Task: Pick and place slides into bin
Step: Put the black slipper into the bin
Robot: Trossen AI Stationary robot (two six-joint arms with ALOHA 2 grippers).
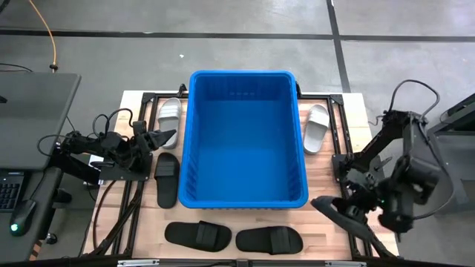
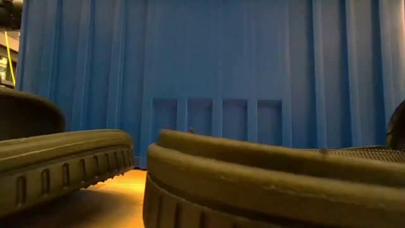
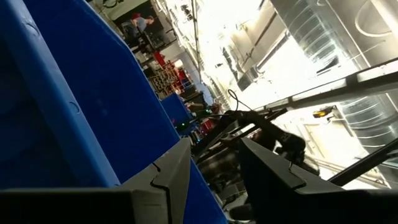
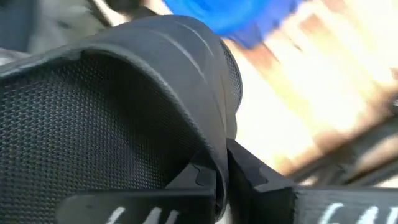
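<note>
Between the closed fingers of the right gripper (image 4: 222, 177) sits the ribbed strap edge of a matte black slide (image 1: 334, 210), held just outside the blue bin (image 1: 245, 196) — a thin pinch on flexible rubber that may slip. Left gripper (image 1: 167, 136) waits part-open, empty, beside the bin's ribbed wall.
</note>
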